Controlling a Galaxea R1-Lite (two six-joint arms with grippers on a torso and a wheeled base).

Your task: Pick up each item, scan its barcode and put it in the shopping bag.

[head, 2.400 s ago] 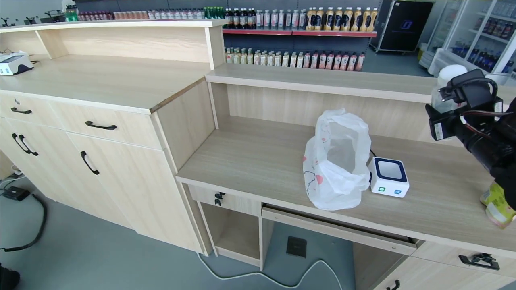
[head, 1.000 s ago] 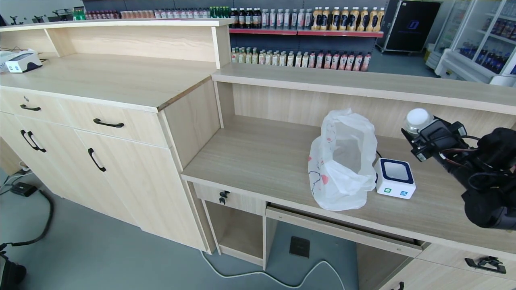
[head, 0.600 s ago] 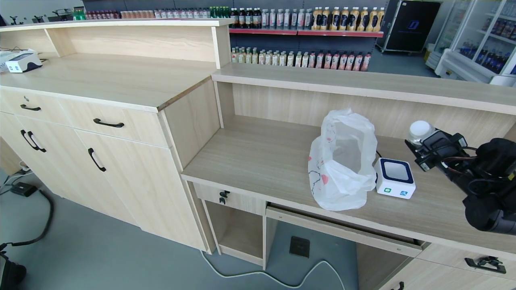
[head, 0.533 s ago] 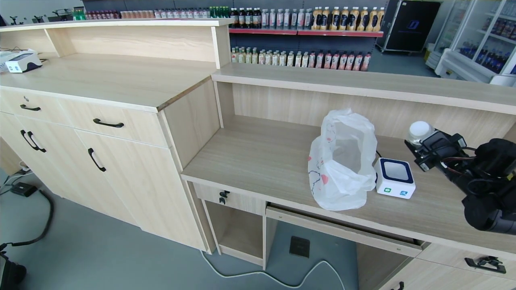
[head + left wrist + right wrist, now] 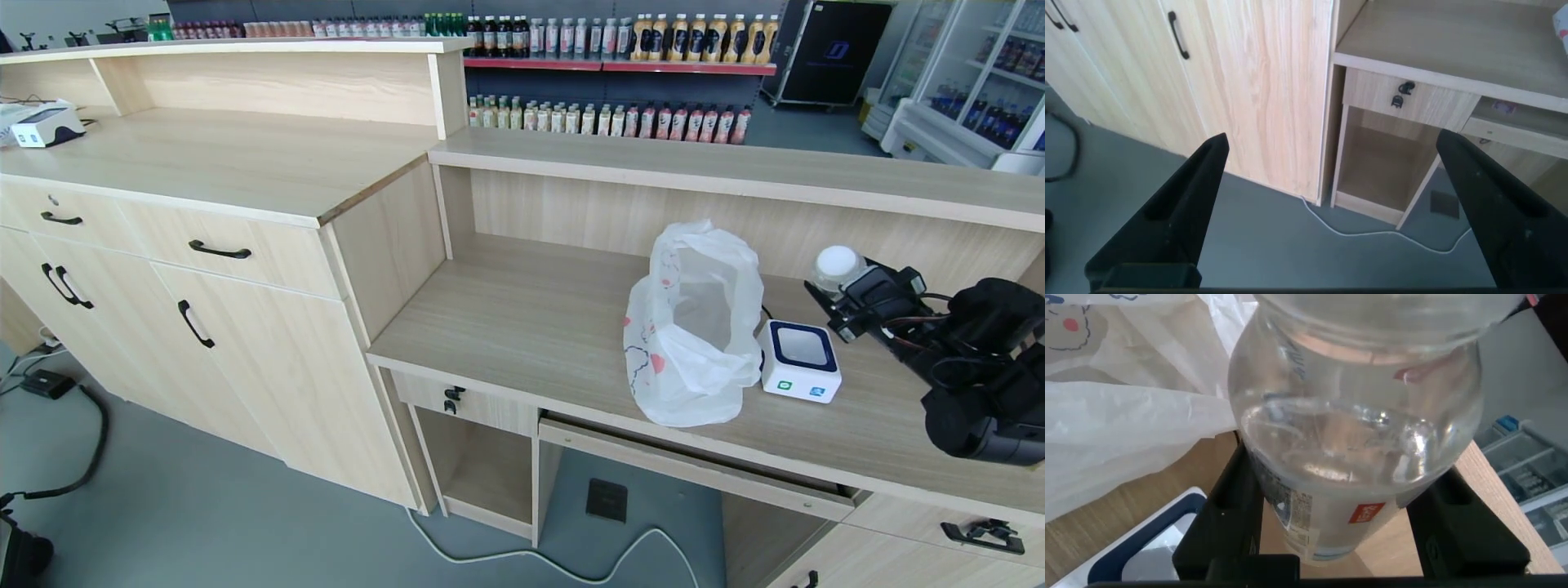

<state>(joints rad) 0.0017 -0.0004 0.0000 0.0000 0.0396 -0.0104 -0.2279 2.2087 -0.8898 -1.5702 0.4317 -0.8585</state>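
Your right gripper [image 5: 859, 300] is clamped on the clear bottle [image 5: 834, 265], held near the counter's [image 5: 531, 327] back edge, just beyond the scanner [image 5: 800, 359]. It looks rigid, smooth, liquid-heavy and probably slippery, so grip mid-body. Your left gripper's [image 5: 1327, 229] fingers stand apart.

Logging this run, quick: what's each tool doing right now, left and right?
Left tool: open, holding nothing.
Right tool: closed on the clear bottle.

I am holding my right arm stretched forward, right gripper [image 5: 842, 292] clamping an upright bottle [image 5: 834, 265]. My left gripper [image 5: 1331, 137] is held up nearly level, jaws wide apart.
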